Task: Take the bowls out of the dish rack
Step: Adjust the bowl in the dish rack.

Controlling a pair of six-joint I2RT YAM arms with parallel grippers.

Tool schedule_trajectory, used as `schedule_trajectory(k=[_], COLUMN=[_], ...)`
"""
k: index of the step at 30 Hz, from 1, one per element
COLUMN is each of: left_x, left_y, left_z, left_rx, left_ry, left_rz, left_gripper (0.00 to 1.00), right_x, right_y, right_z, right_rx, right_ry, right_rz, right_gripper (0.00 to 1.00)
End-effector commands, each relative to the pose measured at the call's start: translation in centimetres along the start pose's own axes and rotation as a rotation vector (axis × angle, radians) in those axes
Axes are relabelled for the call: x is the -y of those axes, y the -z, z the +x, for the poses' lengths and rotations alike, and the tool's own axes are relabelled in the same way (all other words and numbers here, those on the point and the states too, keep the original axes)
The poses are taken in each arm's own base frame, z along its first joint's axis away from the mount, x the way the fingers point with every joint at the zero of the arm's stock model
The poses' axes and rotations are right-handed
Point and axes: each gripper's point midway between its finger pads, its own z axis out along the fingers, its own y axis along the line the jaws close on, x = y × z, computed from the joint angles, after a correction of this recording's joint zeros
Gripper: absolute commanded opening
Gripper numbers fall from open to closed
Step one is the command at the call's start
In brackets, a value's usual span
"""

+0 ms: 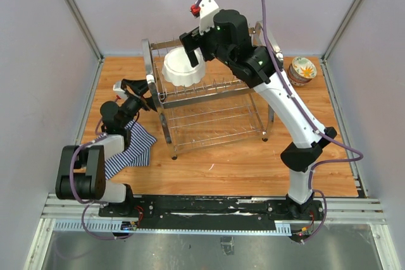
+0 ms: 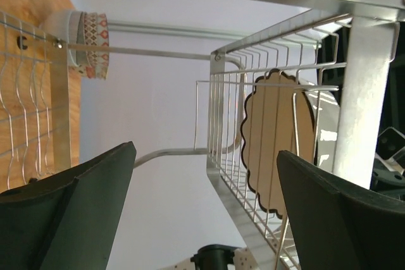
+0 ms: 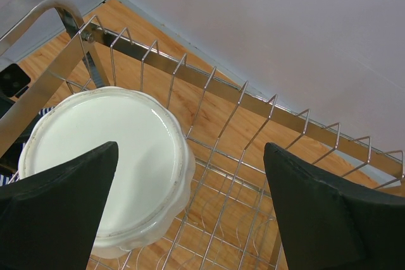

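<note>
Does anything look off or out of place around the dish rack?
Nothing spilled or broken. The white bowl rests upside down atop the dish rack, usual for drying; the striped cloth beside it lies rumpled.

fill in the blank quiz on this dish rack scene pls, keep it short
1. The white scalloped bowl rests on the ____ tier of the dish rack.
2. The right gripper hangs above that bowl with its jaws ____.
3. The blue-white striped cloth lies on the table to the ____ of the dish rack.

Missing words: upper; open; left
</note>
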Motion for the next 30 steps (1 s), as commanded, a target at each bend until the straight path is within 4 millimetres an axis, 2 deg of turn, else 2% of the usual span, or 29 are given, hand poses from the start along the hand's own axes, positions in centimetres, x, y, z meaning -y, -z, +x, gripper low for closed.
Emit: schedule_trajectory(k=[1, 12, 18, 25, 30], left_x=[2.8, 1.1, 0.8, 1.2, 2.7], left_y=[-0.3, -2.0, -2.1, -2.4, -2.5], left_z=[2.1, 2.9, 3.9, 4.8, 5.6], left_rx=[-0.101, -0.148, -0.180, -0.217, -0.255], left_ry=[-0.033, 0.005, 0.020, -0.008, 0.005], left_rz=[0.166, 0.178, 0.222, 0.259, 0.341], left_gripper=[0.97, 0.97, 0.97, 0.99, 0.98], right_x=[0.8, 0.6, 0.7, 0.2, 0.1], right_y=[1.2, 1.1, 1.2, 0.9, 0.9], right_z=[-1.7, -2.0, -2.0, -1.7, -1.8], right_rx=[0.055, 0.065, 0.066, 0.057, 0.061], right_ry=[-0.032, -0.035, -0.035, -0.028, -0.023], right_rz=[-0.001, -0.016, -0.018, -0.039, -0.050], right_gripper=[0.98, 0.99, 0.99, 0.99, 0.99])
